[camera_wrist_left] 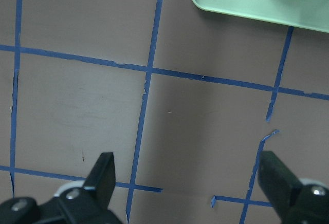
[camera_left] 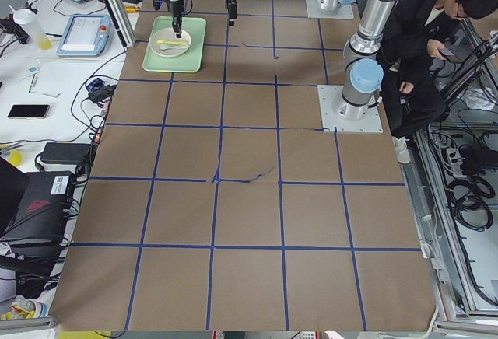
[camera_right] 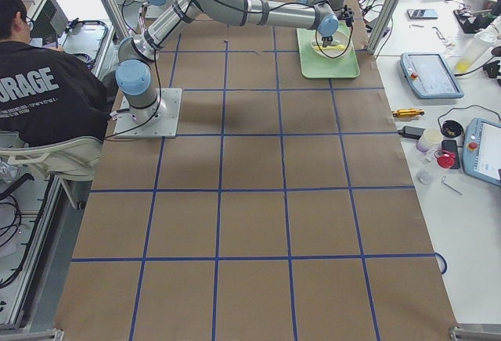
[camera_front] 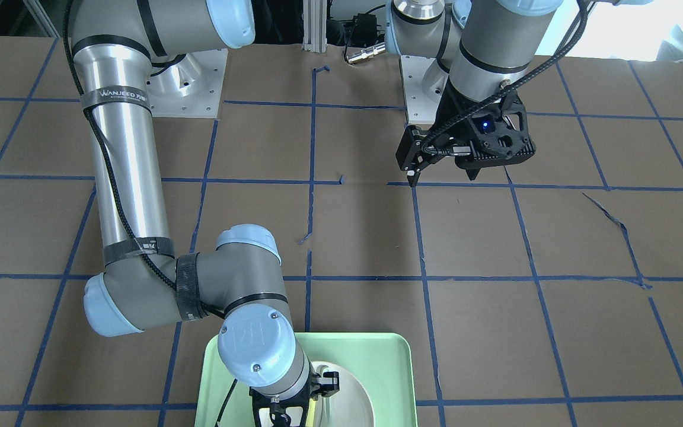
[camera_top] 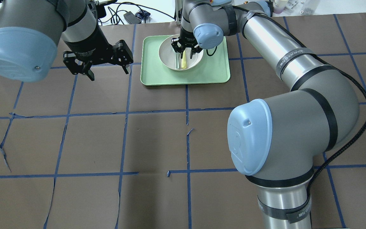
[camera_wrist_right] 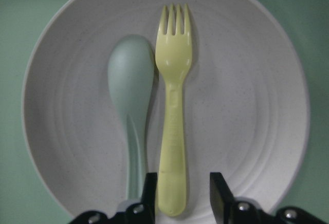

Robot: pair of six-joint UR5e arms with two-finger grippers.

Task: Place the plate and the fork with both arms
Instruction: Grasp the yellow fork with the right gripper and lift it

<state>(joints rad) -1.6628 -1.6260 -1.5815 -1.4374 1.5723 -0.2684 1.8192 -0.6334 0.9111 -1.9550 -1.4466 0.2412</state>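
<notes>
A: Right end effector (camera_wrist_right: 181,196), what's it doing?
B: Its fingers are spread, one either side of the handle end of the fork (camera_wrist_right: 175,106). It isn't pinching yet, as far as I can see. The spoon (camera_wrist_right: 131,95) lies just beside the fork, its handle running under one finger.
A: Grip there?
B: I'd close across the handle's narrow width. It's probably light, stiff, smooth plastic, so it could slip or twist, and that finger may catch the spoon.
A: Beneath?
B: Both lie in the plate (camera_wrist_right: 247,106), which sits on the tray (camera_top: 214,70). The plate looks hard and shallow, so the rim is the place to hold it.
A: Farther off?
B: The left end effector (camera_top: 106,68) is spread wide, holding nothing, over the bench (camera_top: 106,133) beside the tray.
</notes>
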